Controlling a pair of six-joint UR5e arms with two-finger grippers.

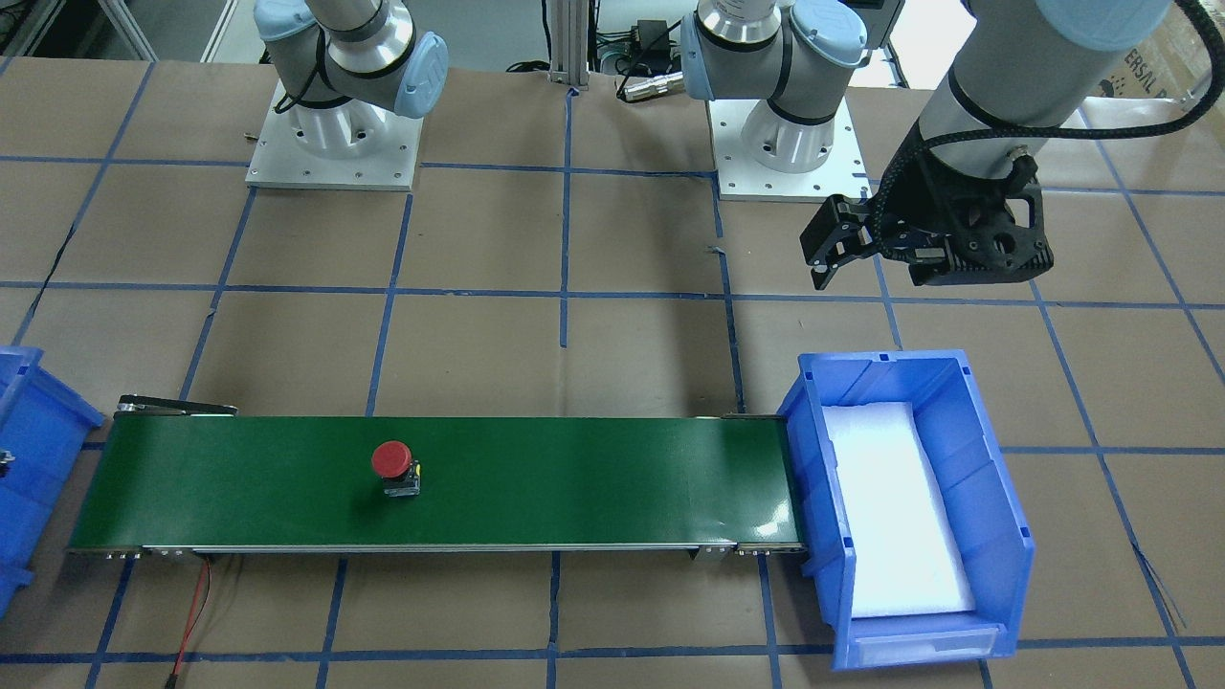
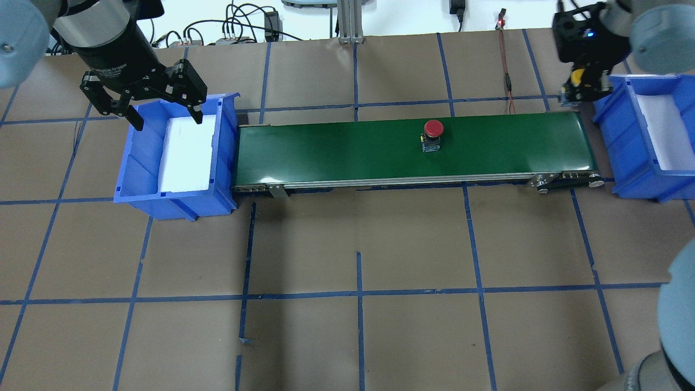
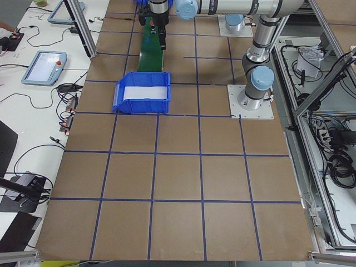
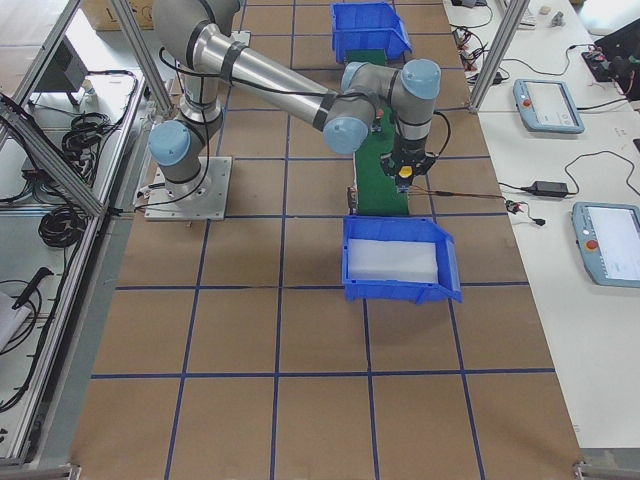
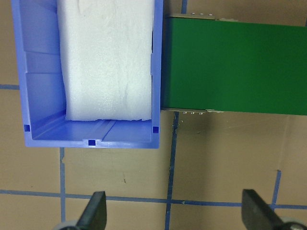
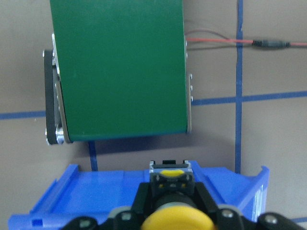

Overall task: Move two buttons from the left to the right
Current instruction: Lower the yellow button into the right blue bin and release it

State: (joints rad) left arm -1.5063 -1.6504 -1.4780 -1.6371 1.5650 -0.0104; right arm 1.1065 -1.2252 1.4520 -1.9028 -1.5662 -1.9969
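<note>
Yellow button [image 6: 176, 221]: we are clamping it in the right gripper [image 6: 171, 191] above the rim of the bin [image 6: 103, 187] at the bench's right edge; releasing here risks it bouncing out. Red button [image 1: 392, 461]: sitting on the belt [image 1: 593, 478]. Left gripper [image 2: 165, 117]: hanging spread wide.

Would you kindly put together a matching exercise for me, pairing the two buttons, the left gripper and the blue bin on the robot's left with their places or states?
Things:
1. red button
2. yellow button
3. left gripper
4. left blue bin

Places or states:
A. holds only white foam
B. clamped in the right gripper
C. standing on the green belt
D. open, with nothing in it

Pairs: 1-C, 2-B, 3-D, 4-A
</note>
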